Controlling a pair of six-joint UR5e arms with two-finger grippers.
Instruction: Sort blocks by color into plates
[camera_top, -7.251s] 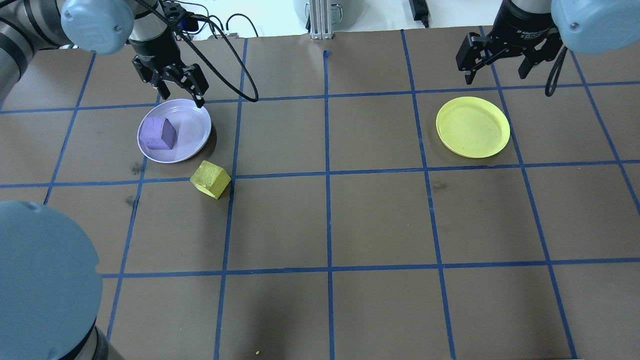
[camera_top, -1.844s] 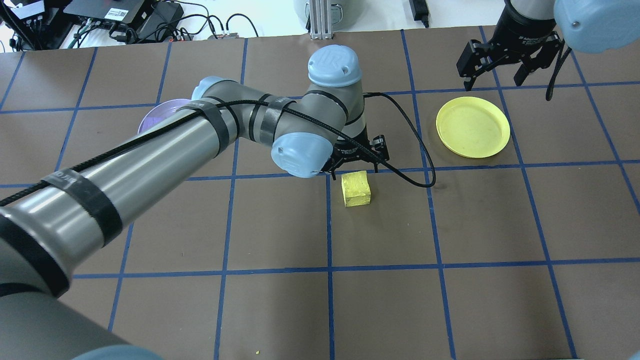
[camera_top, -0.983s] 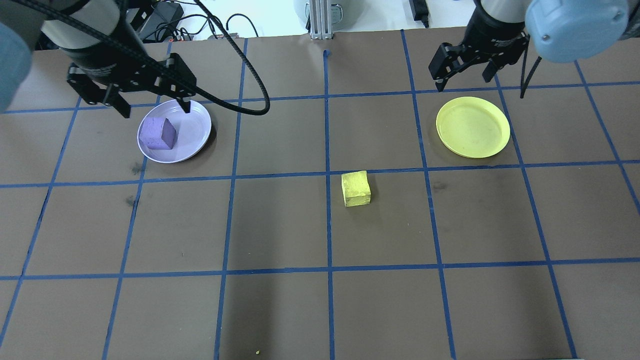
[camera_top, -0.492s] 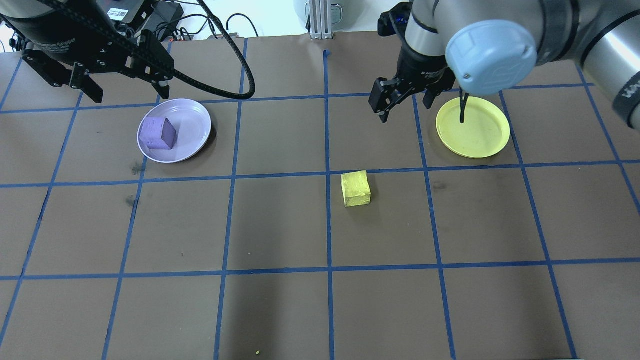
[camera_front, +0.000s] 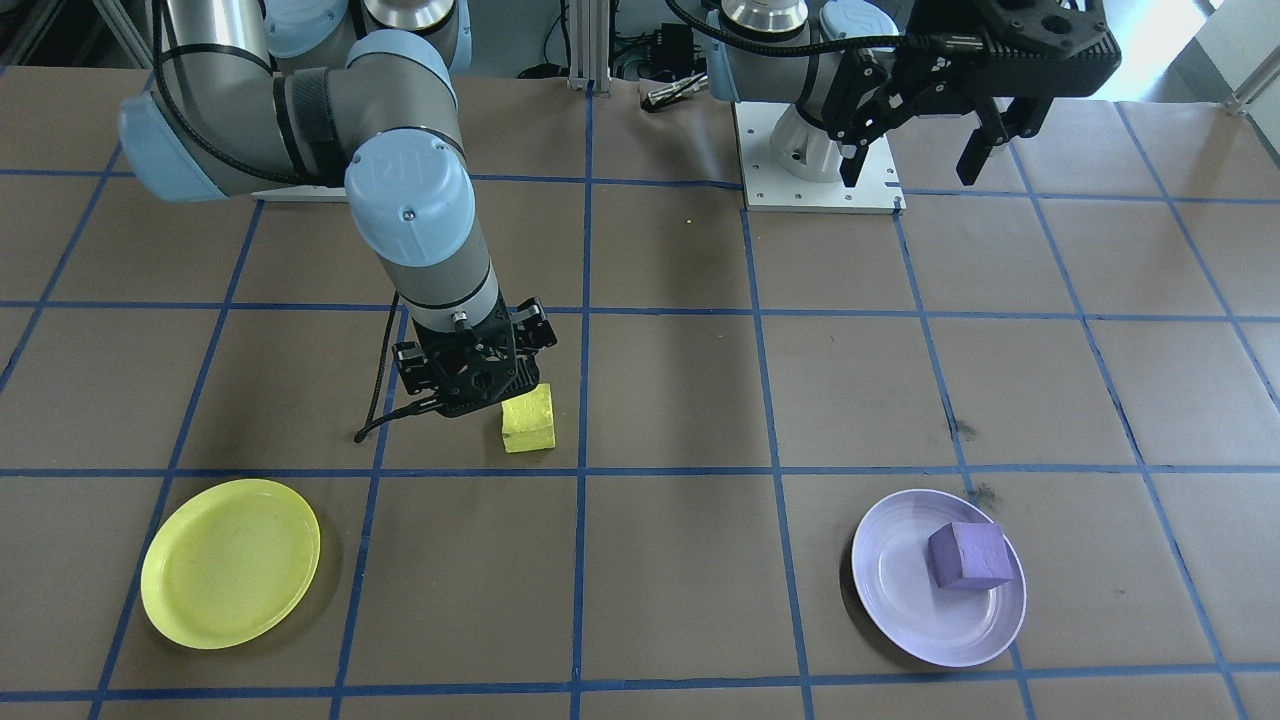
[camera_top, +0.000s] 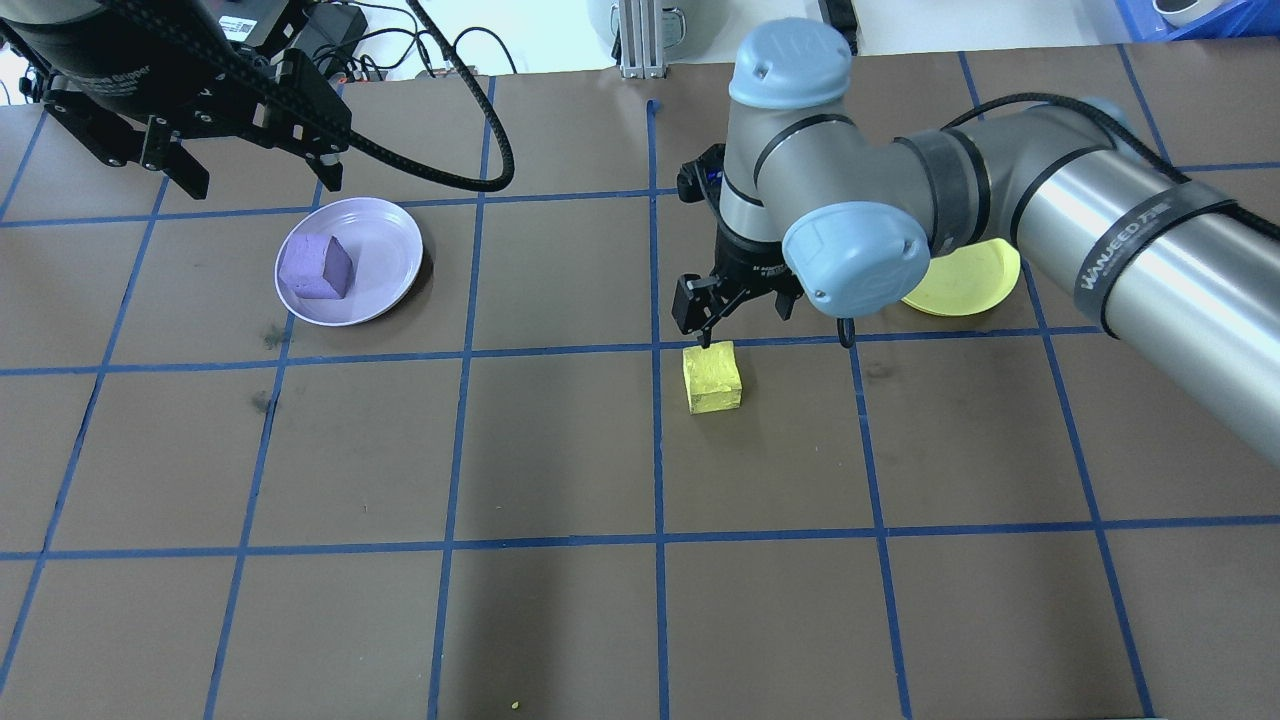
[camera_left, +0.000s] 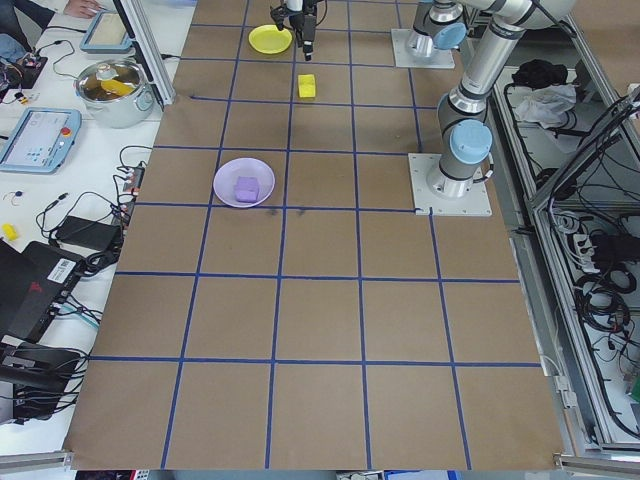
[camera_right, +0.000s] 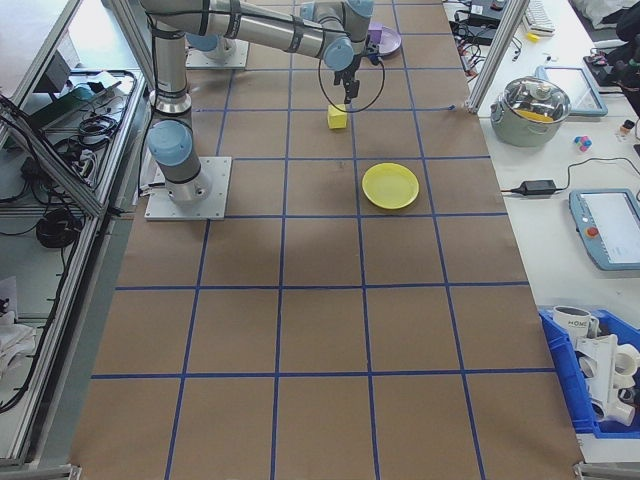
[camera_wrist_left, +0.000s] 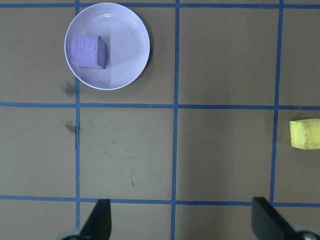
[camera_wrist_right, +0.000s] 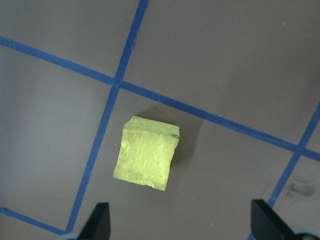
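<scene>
The yellow block (camera_top: 712, 377) lies on the brown table near its middle. My right gripper (camera_top: 745, 322) hangs open just above and behind it. In the right wrist view the yellow block (camera_wrist_right: 146, 160) sits ahead of the spread fingers, nearer the left one. The right arm partly covers the yellow plate (camera_top: 970, 285), which is bare in the front view (camera_front: 230, 562). The purple block (camera_top: 315, 267) rests in the lavender plate (camera_top: 385, 255). My left gripper (camera_top: 262, 180) is open, raised behind that plate, holding nothing.
Blue tape lines (camera_top: 656, 450) grid the table. A side bench beyond the far edge carries a pot (camera_right: 537, 105), tablets and cables. Both arm base plates (camera_front: 820, 170) stand on the robot's side. A tiny yellow crumb (camera_top: 514, 705) lies near the front edge.
The left arm carried the yellow block from beside the lavender plate to the table's middle, released it and withdrew. The right gripper has swung from behind the yellow plate to just over that block.
</scene>
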